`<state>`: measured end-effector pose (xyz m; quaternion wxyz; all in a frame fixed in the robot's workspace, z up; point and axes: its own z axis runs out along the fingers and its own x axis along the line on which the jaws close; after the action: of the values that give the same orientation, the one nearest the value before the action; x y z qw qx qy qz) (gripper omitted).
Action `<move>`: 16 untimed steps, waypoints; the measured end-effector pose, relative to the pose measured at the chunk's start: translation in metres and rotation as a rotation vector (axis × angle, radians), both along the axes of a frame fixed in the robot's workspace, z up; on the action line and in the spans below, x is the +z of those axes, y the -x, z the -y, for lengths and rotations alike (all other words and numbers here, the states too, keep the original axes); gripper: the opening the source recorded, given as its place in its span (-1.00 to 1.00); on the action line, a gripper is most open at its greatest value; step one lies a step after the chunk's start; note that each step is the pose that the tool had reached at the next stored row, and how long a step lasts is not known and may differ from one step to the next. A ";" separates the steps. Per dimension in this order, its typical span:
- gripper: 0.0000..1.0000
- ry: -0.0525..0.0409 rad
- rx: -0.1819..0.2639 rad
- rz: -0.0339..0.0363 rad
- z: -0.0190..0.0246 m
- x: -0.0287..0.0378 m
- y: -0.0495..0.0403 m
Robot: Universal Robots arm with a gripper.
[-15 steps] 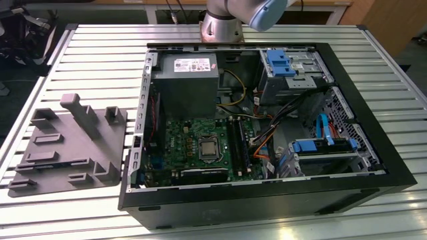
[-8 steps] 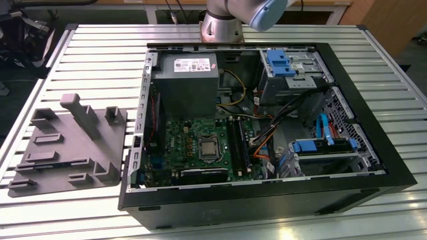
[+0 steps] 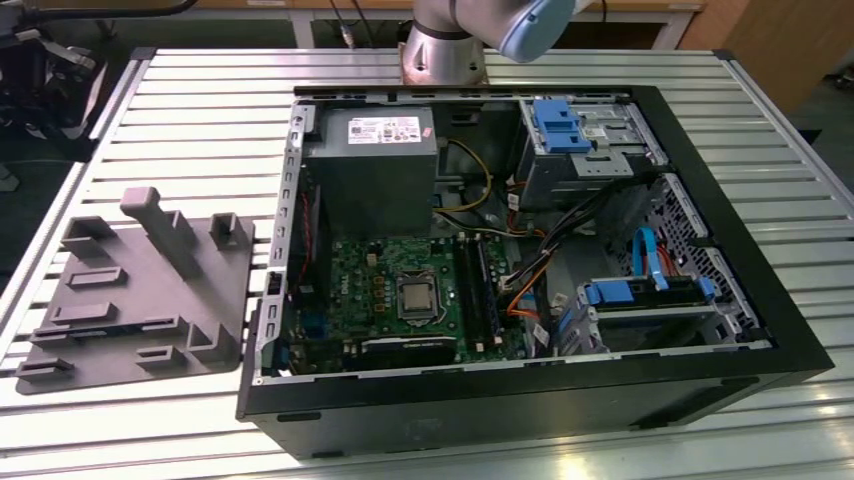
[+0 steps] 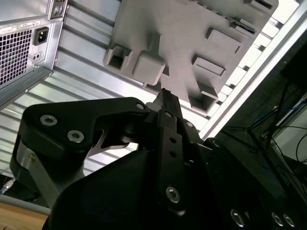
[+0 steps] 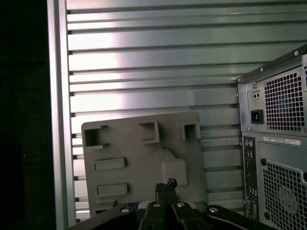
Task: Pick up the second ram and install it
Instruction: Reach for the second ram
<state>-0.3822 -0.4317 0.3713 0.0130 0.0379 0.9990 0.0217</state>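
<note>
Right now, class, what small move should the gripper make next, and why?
Probably open its jaws. The gripper hangs shut and empty above the grey fixture tray, so as it stands it could grasp nothing.

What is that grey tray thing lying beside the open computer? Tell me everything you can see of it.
The grey tray looks like matte moulded plastic: a flat base plate carrying raised blocks, shallow rectangular pockets and one taller upright post. It lies flat on the slatted metal table, at the exterior view's left of the open computer case, close to its wall. In both wrist views the gripper hangs above it without touching.
</note>
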 end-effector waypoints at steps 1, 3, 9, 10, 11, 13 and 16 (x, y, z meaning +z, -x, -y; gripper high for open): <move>-0.79 0.0000 0.000 0.0001 0.0004 -0.0002 0.0002; -0.79 0.0000 0.000 0.0001 0.0012 -0.0006 0.0007; -0.79 0.0000 0.000 0.0001 0.0033 -0.0018 0.0019; -0.79 0.0000 0.000 0.0001 0.0036 -0.0020 0.0021; -0.79 0.0000 0.000 0.0000 0.0040 -0.0022 0.0023; -0.79 0.0000 0.000 0.0001 0.0046 -0.0027 0.0028; -0.79 0.0000 0.000 0.0001 0.0057 -0.0033 0.0035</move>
<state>-0.3857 -0.4373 0.3680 0.0131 0.0379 0.9990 0.0217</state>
